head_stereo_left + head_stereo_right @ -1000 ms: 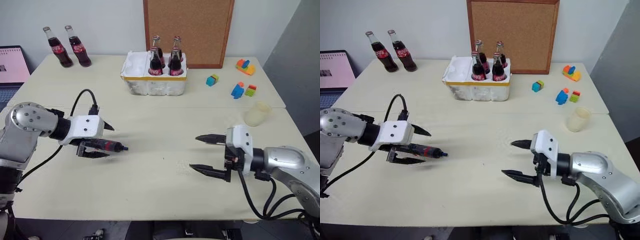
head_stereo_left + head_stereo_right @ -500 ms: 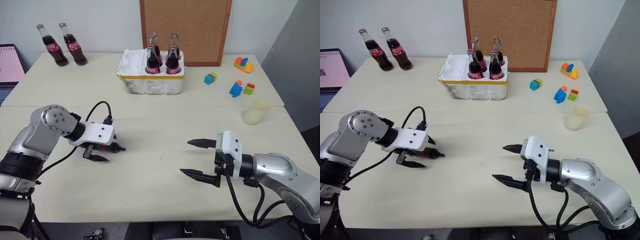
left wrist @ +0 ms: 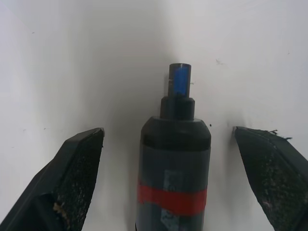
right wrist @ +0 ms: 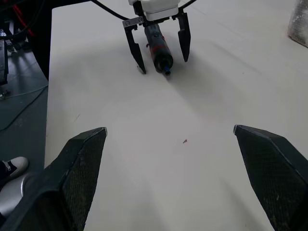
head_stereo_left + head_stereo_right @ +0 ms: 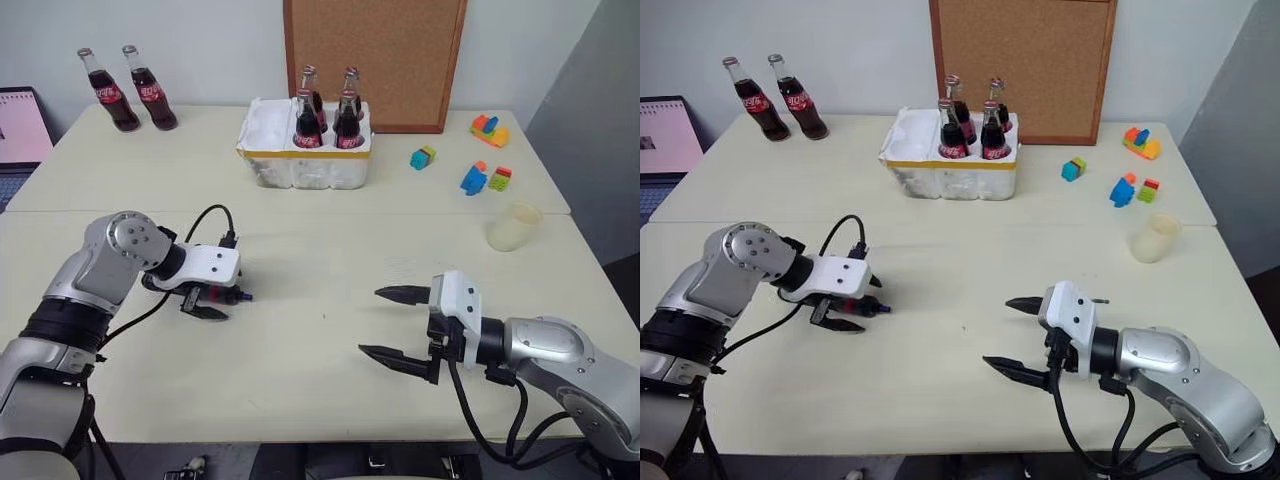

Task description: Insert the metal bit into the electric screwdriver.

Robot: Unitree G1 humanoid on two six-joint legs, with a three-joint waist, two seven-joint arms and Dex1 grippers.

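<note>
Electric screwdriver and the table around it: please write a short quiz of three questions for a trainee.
1. True or false: the left fingers press on both sides of the screwdriver.
2. How many bottles stand in the white box? A) two B) four C) six
3. What colour is the band around the screwdriver?

Key
1. False: the fingers are open, with a gap on each side of the screwdriver.
2. B
3. Red
</note>
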